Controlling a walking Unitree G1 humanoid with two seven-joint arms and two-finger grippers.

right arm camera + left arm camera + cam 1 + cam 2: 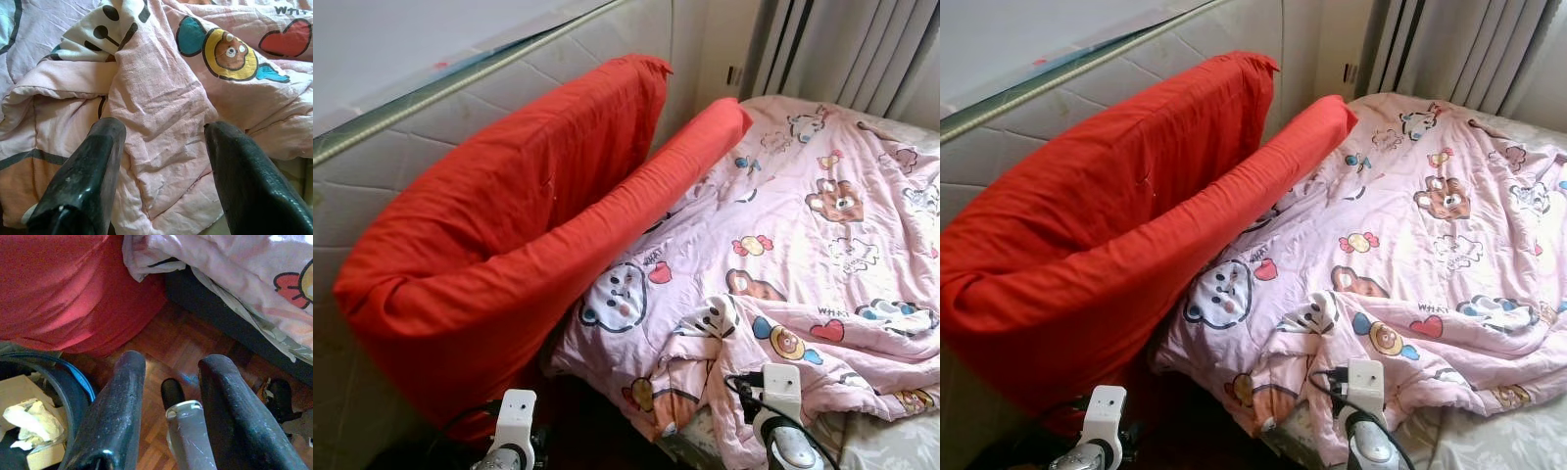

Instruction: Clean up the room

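Observation:
A pink quilt (783,225) printed with cartoon bears and hearts lies rumpled across the bed, its near corner bunched and hanging over the edge. A big red folded cushion (499,225) leans between the bed and the padded wall. My right gripper (164,132) is open, its fingers spread just above the bunched quilt corner (161,103) with nothing held. My left gripper (173,364) hangs low and open over the wooden floor (195,342), beside the foot of the red cushion (63,289). Both wrists show at the bottom of the left eye view.
A dark bin with a blue rim (73,377) holds cardboard and crumpled paper, close to my left fingers. The dark bed base (220,318) borders a narrow strip of floor. Grey curtains (862,49) hang behind the bed. A white padded wall (372,166) stands on the left.

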